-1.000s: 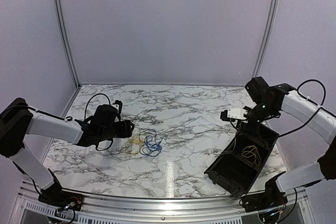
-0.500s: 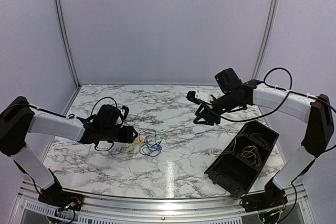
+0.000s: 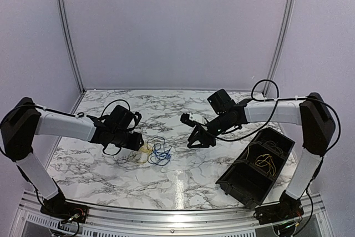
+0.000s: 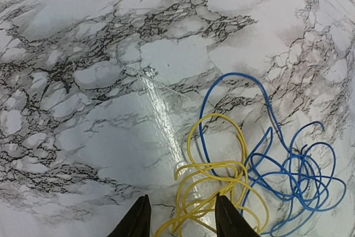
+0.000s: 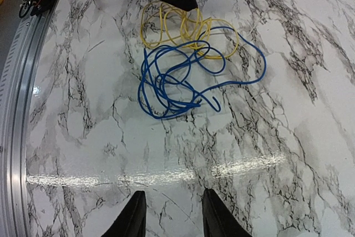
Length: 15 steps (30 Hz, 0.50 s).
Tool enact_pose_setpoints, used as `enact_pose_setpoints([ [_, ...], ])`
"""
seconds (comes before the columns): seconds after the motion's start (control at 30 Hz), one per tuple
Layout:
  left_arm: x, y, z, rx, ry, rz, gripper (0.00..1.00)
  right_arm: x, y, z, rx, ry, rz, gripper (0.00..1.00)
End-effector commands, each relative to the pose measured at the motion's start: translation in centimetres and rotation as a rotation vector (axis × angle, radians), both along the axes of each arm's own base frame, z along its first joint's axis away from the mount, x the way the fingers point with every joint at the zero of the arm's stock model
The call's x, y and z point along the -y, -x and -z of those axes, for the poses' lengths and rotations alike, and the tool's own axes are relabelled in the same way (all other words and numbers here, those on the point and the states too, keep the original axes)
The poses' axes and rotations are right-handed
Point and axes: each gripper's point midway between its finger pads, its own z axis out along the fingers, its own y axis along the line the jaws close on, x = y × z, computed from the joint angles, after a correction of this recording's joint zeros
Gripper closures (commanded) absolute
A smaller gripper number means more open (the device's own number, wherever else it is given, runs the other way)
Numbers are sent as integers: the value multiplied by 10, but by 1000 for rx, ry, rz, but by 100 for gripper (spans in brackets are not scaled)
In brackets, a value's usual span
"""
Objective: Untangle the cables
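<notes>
The white, black-veined marble worktop (image 3: 183,181) carries everything. At its right edge a black, rectangular plastic bin (image 3: 238,184) is set, tilted, with a few thin yellow and dark wires (image 3: 265,162) seen inside. It is well apart from the work and is judged to be no obstacle.

The two thin cables lie left of centre, between the hands. The looped yellow cable (image 4: 213,165) is on the left and the coiled blue cable (image 5: 161,87) on the right, so the long axis of the tangle runs roughly from one hand to the other. They are crossed only along the seam where they meet – there a blue loop is laid over and through the yellow loops.

The left hand (image 4: 182,215) is by far the nearer. It is set low at the yellow end, its fingers partly apart, with yellow strands running between the tips. No firm grip is shown.

The right hand (image 5: 169,209) is held above bare marble, clearly short of the blue coil, with its fingers also partly apart and nothing between them. The blue end is turned towards it, and nothing lies in its path.

The coming move is judged to turn on this layout – yellow pinned from the left, blue drawn away to the right. The one risk is that the interlocked loops are dragged along together.
</notes>
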Motion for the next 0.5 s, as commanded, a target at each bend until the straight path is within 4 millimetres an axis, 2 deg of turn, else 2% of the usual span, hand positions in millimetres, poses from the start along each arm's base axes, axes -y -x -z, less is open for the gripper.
enact_pose_setpoints([
  [0.0,-3,7,17,-67,-64,40,60,-8,0,-11,21,-54,-14,65],
  [0.1,-5,6,21,-73,-88,40,65,-8,-2,-12,26,-47,-14,65],
  [0.17,-6,5,20,-67,-88,31,75,-7,-3,-14,40,-45,-10,65],
  [0.23,-6,2,15,-52,-84,23,81,-7,-4,-15,53,-42,-5,65],
  [0.33,-9,-3,-5,7,-75,11,88,-6,-8,-21,81,-39,8,65],
  [0.47,-11,-6,-42,104,-28,4,100,-12,-16,-47,115,-74,19,65],
])
